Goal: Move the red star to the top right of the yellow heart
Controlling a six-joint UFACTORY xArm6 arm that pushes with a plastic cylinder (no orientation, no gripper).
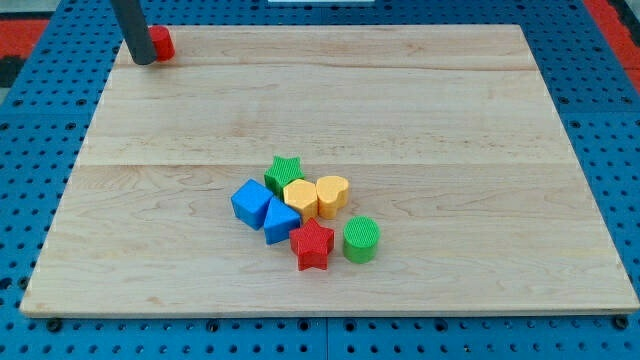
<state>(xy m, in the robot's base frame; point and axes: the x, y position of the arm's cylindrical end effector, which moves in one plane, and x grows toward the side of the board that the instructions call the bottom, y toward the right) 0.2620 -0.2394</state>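
The red star (312, 245) lies in a cluster at the board's lower middle, just below and left of the yellow heart (333, 194). My tip (144, 60) is far away at the view's top left corner of the board, touching a small red block (162, 43) that is partly hidden behind the rod. The tip is well apart from the cluster.
Around the star sit a green cylinder (361, 239) to its right, a blue triangular block (281, 221) and a blue cube (251, 202) to its left, a yellow hexagon (300, 197) above it, and a green star (284, 172) at the cluster's top. The wooden board (450, 120) rests on a blue pegboard.
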